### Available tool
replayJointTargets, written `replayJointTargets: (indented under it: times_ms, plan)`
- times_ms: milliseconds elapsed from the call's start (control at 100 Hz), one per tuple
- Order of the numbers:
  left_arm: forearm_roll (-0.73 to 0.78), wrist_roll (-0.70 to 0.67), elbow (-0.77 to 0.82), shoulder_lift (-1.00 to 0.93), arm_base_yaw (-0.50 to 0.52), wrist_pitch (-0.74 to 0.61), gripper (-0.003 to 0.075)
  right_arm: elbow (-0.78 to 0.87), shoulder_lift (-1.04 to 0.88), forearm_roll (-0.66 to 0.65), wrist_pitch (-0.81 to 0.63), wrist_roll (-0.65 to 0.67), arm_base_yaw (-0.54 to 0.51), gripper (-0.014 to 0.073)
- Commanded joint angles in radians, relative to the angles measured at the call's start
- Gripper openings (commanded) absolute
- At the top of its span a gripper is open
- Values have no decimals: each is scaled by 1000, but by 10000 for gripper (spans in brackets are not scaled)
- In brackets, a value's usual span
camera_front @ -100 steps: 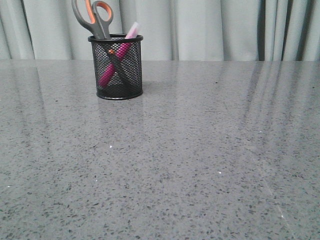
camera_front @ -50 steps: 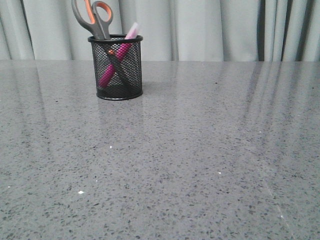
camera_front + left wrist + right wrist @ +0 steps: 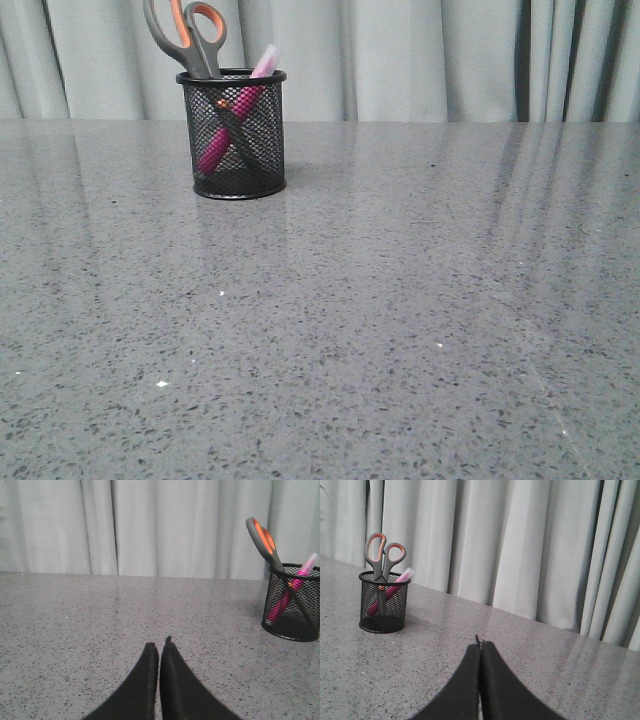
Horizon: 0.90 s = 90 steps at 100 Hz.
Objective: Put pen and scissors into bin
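Pen (image 3: 232, 118) and scissors (image 3: 189, 36) crossed inside the bin (image 3: 236, 186), far left on the table (image 3: 400, 300).

The front view is taken from low above the table (image 3: 400, 300), facing forward toward the curtain (image 3: 420, 60), with the bin (image 3: 233, 135) seen far off at the left rear. The left wrist view is taken from just behind the left gripper (image 3: 159, 647), close to the tabletop and aimed level toward the curtain; the bin (image 3: 292, 602) is caught at one edge. The right wrist view is taken from behind the right gripper (image 3: 480, 645), slightly higher, with the bin (image 3: 383, 602) seen farther away. The bin, table and curtain are shared by all three views.
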Motion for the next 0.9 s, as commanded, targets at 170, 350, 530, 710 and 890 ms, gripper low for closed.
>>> replayJointTargets:
  times_ms: [170, 350, 530, 710, 890]
  plan:
    - [-9, -11, 22, -27, -3, -76, -22, -25, -12, -3, -67, -6, -5, -75]
    - [-9, -11, 22, -27, -3, -76, -22, -25, -12, -3, -67, -6, -5, -75]
    - [-9, -11, 22, -27, -3, -76, -22, -25, -12, -3, -67, -6, -5, -75]
    - [-9, -11, 22, -27, -3, -76, -22, -16, -12, 8, -52, 0, -29, -75]
    - [-9, -11, 22, -27, -3, -76, -22, 15, -10, 73, -6, 0, -175, -75]
